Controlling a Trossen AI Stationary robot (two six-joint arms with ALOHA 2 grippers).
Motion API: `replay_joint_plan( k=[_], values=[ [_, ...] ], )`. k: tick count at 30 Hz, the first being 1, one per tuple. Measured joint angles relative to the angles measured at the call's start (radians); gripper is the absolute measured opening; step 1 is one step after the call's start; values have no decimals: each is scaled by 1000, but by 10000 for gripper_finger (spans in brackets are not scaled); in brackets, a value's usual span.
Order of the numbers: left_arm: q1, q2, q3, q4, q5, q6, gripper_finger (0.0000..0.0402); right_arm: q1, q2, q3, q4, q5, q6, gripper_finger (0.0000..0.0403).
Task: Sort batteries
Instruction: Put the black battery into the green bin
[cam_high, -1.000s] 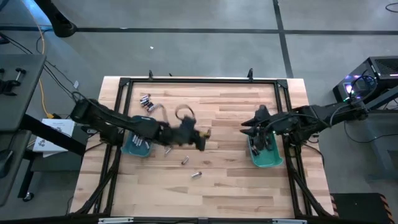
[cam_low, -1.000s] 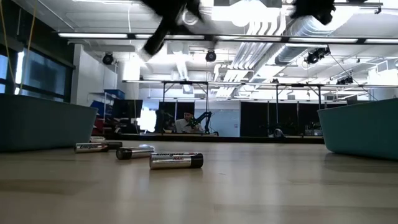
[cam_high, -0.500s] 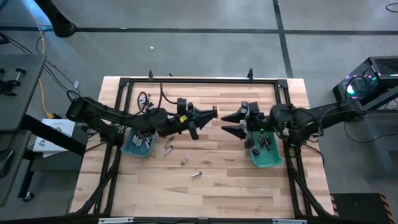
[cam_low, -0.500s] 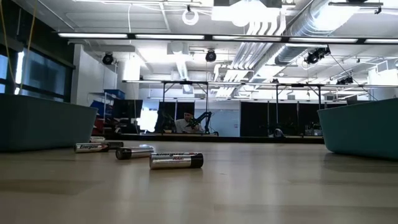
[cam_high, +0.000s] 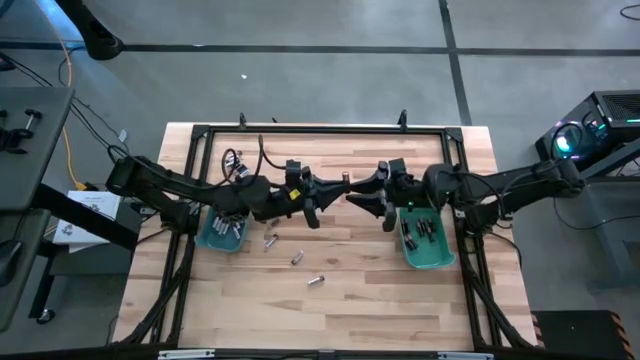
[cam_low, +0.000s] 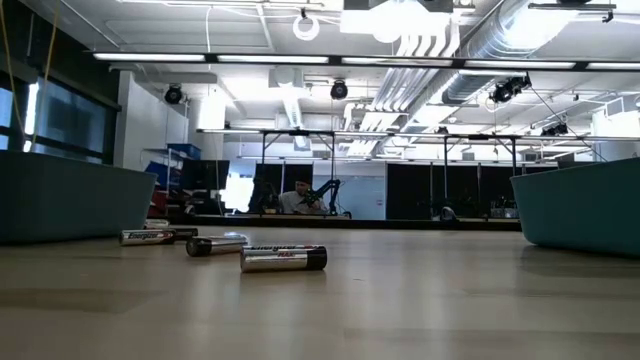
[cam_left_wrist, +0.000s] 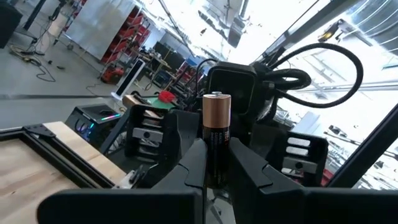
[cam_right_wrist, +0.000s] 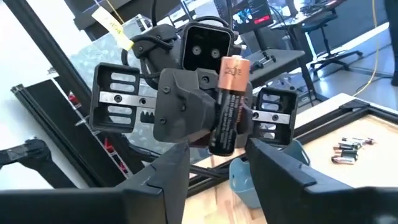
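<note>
One dark battery with a copper-brown end (cam_left_wrist: 216, 134) is in my left gripper (cam_left_wrist: 216, 152), which is shut on it above the table's middle (cam_high: 338, 185). My right gripper (cam_right_wrist: 217, 155) is open and faces it from the right (cam_high: 362, 192). Its fingers stand on either side of that battery (cam_right_wrist: 227, 106) without touching. Four loose batteries (cam_high: 297, 258) lie on the wood, nearest of them (cam_low: 283, 259). A cluster of batteries (cam_high: 235, 160) lies near the far left corner. My left gripper pinches the battery by its dark lower half (cam_left_wrist: 216, 163) between the two fingers. The fingers come about level from the table's left and lie across the battery. The copper-brown end (cam_left_wrist: 216, 106) sticks out beyond the fingers. The battery is lifted clear of the table.
A teal bin (cam_high: 222, 232) sits under the left arm, and another teal bin (cam_high: 428, 245) with several batteries sits under the right arm. In the low view both bins (cam_low: 70, 200) (cam_low: 585, 205) flank open wood. A black frame (cam_high: 320, 130) runs along the table's edges.
My left gripper has risen from near the loose batteries, carried the battery toward the far edge and the right, and turned level. My right gripper has left the right bin and moved left toward it, so its open fingers now flank the battery.
</note>
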Motion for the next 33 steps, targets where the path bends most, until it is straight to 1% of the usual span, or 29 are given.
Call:
replay_joint_plan(
  k=[9, 11, 16, 17, 19, 22, 25, 28, 31, 33],
  values=[
    [0, 0, 0, -23, 1, -1, 24, -38, 14, 0, -1, -62, 4, 105],
    [0, 0, 0, -28, 1, -3, 25, -41, 14, 0, -4, -82, 2, 87],
    [0, -3, 0, -48, -2, -5, 27, -43, 14, 0, -12, -81, -18, 25],
    [0, -3, 0, -50, -3, -7, 29, -43, 13, 0, -17, -82, -20, 18],
    [0, -3, 0, -54, -5, -7, 37, -43, 13, 0, -26, -82, -21, 18],
    [0, -1, 0, -63, -1, -8, 63, -43, -3, 0, -65, -81, -21, 18],
    [0, -3, 0, -91, 0, -4, 100, -45, -56, 0, -165, -52, 0, 17],
    [0, -6, 0, -129, -1, -11, 134, -45, -134, 0, -311, -1, 39, 17],
    [0, -5, 0, -179, -1, -11, 157, -45, -223, 0, -518, 24, 131, 17],
    [3, -5, 0, -220, -1, -12, 163, -43, -286, 0, -685, 17, 220, 17]
  ],
)
